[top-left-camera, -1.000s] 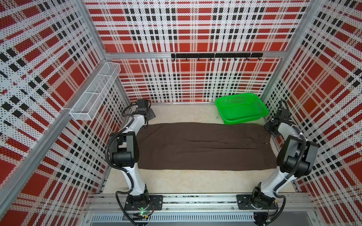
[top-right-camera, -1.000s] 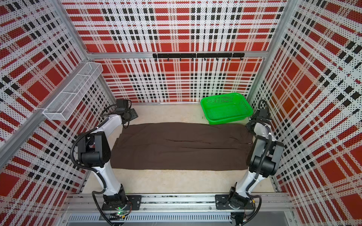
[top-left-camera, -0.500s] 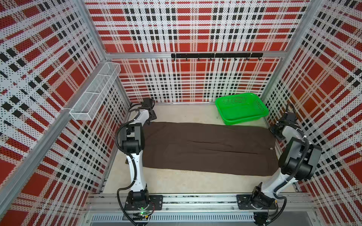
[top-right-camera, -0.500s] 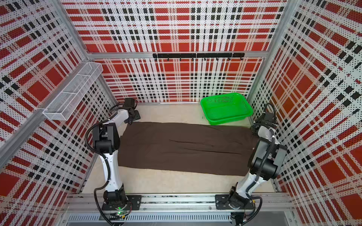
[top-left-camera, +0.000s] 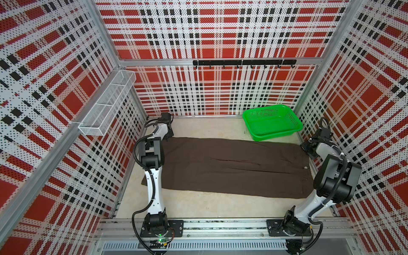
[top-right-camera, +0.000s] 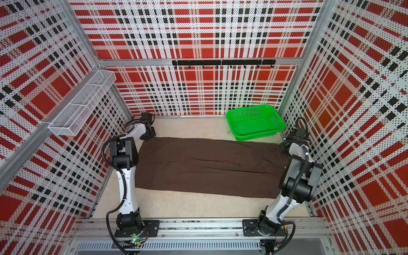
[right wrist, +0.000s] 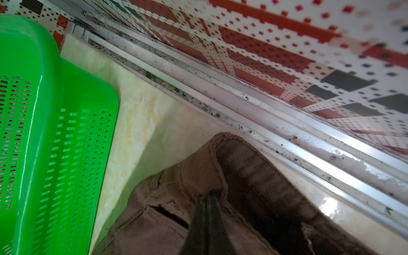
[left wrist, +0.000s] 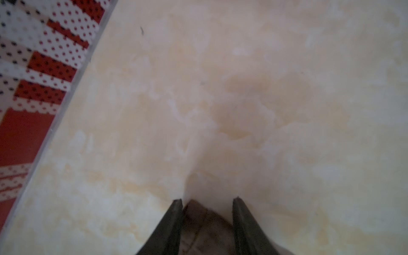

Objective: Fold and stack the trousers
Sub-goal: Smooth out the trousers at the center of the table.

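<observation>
The trousers lie flat across the surface. The right fingers pinch the waist tight. The left fingers sit narrow around a leg corner; they should squeeze firmly, then both lift together.

Bright even light; wrist views softly blurred

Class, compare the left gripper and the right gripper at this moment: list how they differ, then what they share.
The left gripper has its jaws apart, a corner of the trousers between them; the right gripper is shut on the waistband. The left gripper is at the leg end, the right gripper at the waist end. Both sit at the trousers' far edge.
</observation>
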